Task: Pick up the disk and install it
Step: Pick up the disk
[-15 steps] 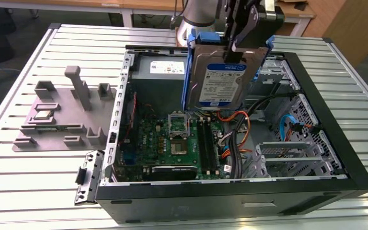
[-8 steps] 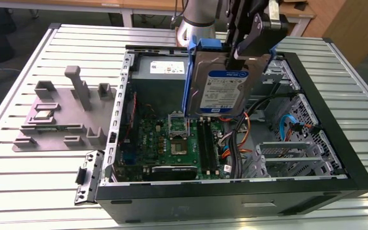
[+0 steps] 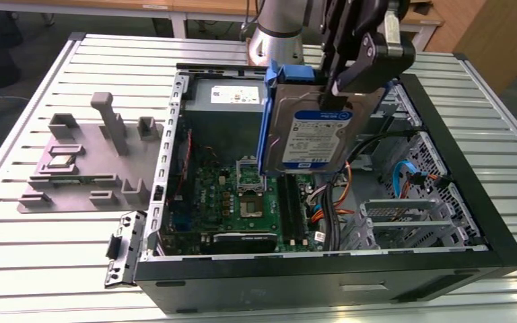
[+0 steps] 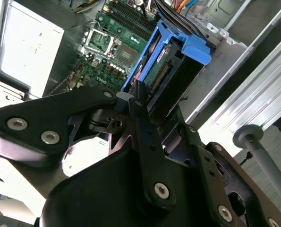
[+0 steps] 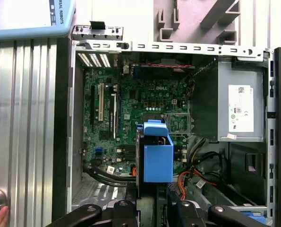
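**tinker42:** So where's the disk (image 3: 305,138) at right now? Looks like it's just dangling.

**ur_fan:** Pretty much. It's up in the air over the open case (image 3: 330,279), stood nearly on edge, label side facing the exterior camera. The gripper (image 3: 338,94) has its fingers closed on the disk's upper end, so it's properly held and not resting on anything. My guess on the upright hold: edge-on it takes less room above the motherboard (image 3: 240,198) and the cables (image 3: 330,208) than it would lying flat.

**tinker42:** And where's it meant to go?

**ur_fan:** Read the exterior view like a clock around the disk. The power supply box (image 3: 227,97) is at about 10 o'clock, the motherboard at 7, and the grey drive cage (image 3: 411,219) at 4 to 5 o'clock, well apart from the disk. That cage looks like the likely home, but that's only my read. The install isn't done yet. The grey fixture (image 3: 88,161) sits out at 9 o'clock on the worktop (image 3: 25,256).

**tinker42:** Wrist cams any help?

**ur_fan:** A bit. In the first wrist view the disk (image 5: 157,158) shows end-on, blue frame toward the camera, with the motherboard behind it. In the second wrist view the fingers (image 4: 140,109) pinch the drive's near end, with its connector row in sight just past them.
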You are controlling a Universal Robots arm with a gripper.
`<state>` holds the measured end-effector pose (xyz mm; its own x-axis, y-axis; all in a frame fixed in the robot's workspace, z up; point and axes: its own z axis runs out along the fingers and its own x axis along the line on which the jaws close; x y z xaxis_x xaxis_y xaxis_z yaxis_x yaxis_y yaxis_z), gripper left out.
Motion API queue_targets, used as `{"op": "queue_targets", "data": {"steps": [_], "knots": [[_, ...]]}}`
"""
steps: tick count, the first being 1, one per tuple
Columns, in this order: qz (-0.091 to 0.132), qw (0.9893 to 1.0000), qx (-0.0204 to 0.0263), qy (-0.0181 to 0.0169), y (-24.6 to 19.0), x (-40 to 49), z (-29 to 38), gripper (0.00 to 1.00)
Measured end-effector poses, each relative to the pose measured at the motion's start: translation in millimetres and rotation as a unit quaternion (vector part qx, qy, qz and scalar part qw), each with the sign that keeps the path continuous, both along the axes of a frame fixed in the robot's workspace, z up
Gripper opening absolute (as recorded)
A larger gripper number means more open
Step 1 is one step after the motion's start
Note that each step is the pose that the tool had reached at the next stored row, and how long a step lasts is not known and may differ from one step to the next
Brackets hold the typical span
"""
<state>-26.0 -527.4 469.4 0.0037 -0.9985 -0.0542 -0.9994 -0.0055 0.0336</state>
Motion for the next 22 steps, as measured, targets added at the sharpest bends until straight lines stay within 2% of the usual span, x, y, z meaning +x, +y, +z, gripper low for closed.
{"op": "queue_targets", "data": {"steps": [7,17,22], "knots": [[0.0,1.0,0.0,0.0,-10.9,0.0,-0.7,0.35],[0.0,1.0,0.0,0.0,-11.4,0.3,-0.7,0.35],[0.0,1.0,-0.0001,0.0001,-11.4,8.1,-0.7,0.35]]}}
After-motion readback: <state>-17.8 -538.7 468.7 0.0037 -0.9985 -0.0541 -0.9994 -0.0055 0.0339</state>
